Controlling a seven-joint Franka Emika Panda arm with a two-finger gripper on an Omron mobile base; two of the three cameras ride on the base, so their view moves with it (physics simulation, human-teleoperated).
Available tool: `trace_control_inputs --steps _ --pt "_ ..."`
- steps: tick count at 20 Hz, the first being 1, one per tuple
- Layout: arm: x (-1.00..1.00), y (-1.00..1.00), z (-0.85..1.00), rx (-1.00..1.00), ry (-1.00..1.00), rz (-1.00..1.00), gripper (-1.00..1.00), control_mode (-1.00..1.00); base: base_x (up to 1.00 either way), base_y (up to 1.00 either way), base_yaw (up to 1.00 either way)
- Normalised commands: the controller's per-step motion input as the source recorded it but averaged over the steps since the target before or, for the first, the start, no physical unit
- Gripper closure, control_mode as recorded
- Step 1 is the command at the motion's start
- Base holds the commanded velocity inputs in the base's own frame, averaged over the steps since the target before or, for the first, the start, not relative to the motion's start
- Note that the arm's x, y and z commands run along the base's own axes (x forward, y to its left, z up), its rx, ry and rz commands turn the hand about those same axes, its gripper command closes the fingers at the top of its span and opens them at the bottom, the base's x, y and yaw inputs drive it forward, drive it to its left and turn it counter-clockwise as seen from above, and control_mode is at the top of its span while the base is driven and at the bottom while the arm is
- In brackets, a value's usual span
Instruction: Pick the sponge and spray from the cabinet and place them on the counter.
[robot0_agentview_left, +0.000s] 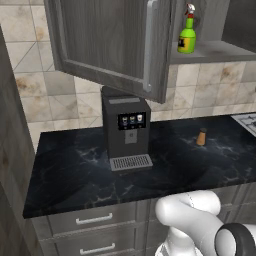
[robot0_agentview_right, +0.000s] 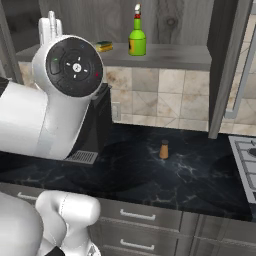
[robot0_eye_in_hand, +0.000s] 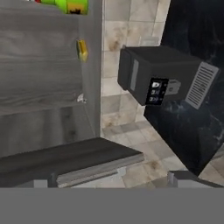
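- Nearest the hand camera: open cabinet door (robot0_eye_in_hand: 65, 159), edge-on, with two dark fingertips (robot0_eye_in_hand: 177, 178) of the end effector (robot0_eye_in_hand: 109, 181) low in frame, set wide apart with nothing between them. End effector open, empty.
- Cabinet (robot0_agentview_right: 165, 55) stands open above the counter (robot0_agentview_left: 75, 175). Spray (robot0_agentview_right: 137, 37) upright on the lower shelf; sponge (robot0_agentview_right: 104, 46) flat on the same shelf, just to its left in the right base view, apart from it.
- Hand view is rolled sideways: sponge (robot0_eye_in_hand: 82, 50) in the upper left, spray (robot0_eye_in_hand: 72, 6) cut by the top edge.
- Coffee machine (robot0_agentview_left: 126, 127) sits on the counter under the left door (robot0_agentview_left: 112, 42); small brown shaker (robot0_agentview_left: 201, 137) further right.
- Step in hand, as judged: approach to the first pick. Neither item touched; both well away from the fingertips.
- Next move calls for: advance into the opening past the door edge, line the open fingers over the sponge or around the spray's body, close, then lift clear of the shelf lip.
- Risk: the door close by the hand; the spray may topple if nudged.
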Motion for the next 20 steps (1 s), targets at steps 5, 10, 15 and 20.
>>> trace_control_inputs --steps 5,10,15,20 --pt "0.05 0.13 -0.03 0.00 -0.03 0.15 -1.00 -1.00 0.00 0.00 0.00" --pt "0.22 0.22 -0.14 0.02 0.00 0.16 -1.00 -1.00 0.00 0.00 0.00" --pt "0.30 0.18 -0.11 0.07 0.00 0.17 -1.00 -1.00 0.00 0.00 0.00" --pt "0.15 0.12 0.00 0.10 -0.04 0.17 -1.00 -1.00 0.00 0.00 0.00"
